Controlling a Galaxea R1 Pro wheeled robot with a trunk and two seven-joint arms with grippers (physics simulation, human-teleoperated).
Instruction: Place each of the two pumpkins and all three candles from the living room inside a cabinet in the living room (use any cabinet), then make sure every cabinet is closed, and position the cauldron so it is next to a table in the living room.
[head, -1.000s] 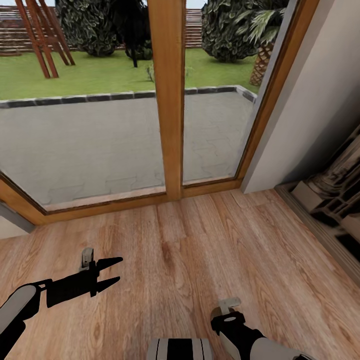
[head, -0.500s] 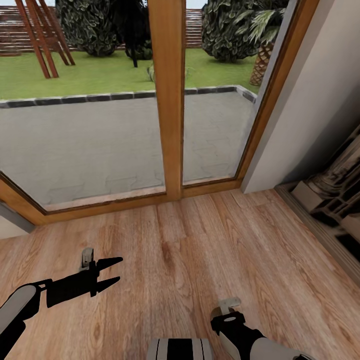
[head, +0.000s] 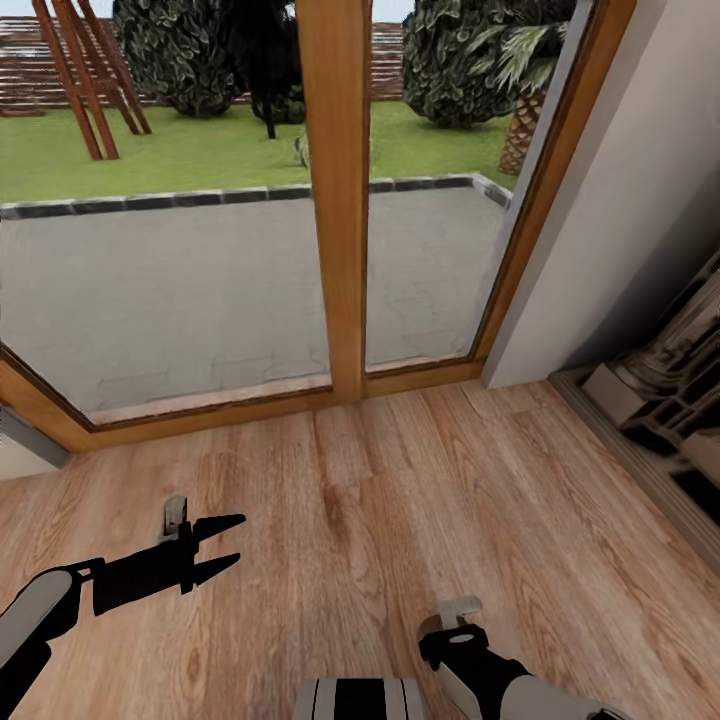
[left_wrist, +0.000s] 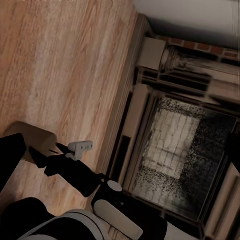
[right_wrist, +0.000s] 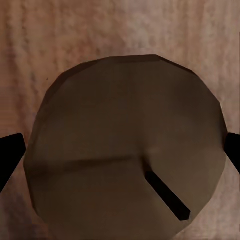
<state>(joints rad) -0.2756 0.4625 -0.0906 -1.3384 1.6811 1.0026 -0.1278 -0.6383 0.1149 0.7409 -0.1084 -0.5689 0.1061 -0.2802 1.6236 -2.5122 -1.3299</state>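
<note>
Left tool (head: 228, 545): low over the plank floor (head: 380, 500), fingers spread wide, nothing between them. It sits toward the left side of the floor in head view, pointing right.

Glass doors (head: 180, 260) straight ahead, wooden frame post (head: 338, 200) in the middle, paved patio and lawn outside. Floor runs right up to the door sill.

Right tool (right_wrist: 120, 150): holding a candle (right_wrist: 125, 160). Right wrist view looks straight down on the candle's flat round top, dark wick (right_wrist: 167, 197) lying slanted on it, black fingertips (right_wrist: 10, 155) at either side of the candle. Plank floor shows behind it. In head view the right arm's wrist (head: 455, 640) shows at the near floor edge, right of centre; the candle's brown edge shows at the left of it there. In left wrist view the candle (left_wrist: 32, 142) shows as a tan block at the end of the right arm, held above the planks.

Fireplace (head: 670, 390): along the floor's right edge, beige ornate surround, stepped base meeting the planks. Left wrist view shows its brick-lined firebox (left_wrist: 175, 150) and column detail, right arm in front of it.

White wall between door frame and fireplace at the far right corner of the floor.
</note>
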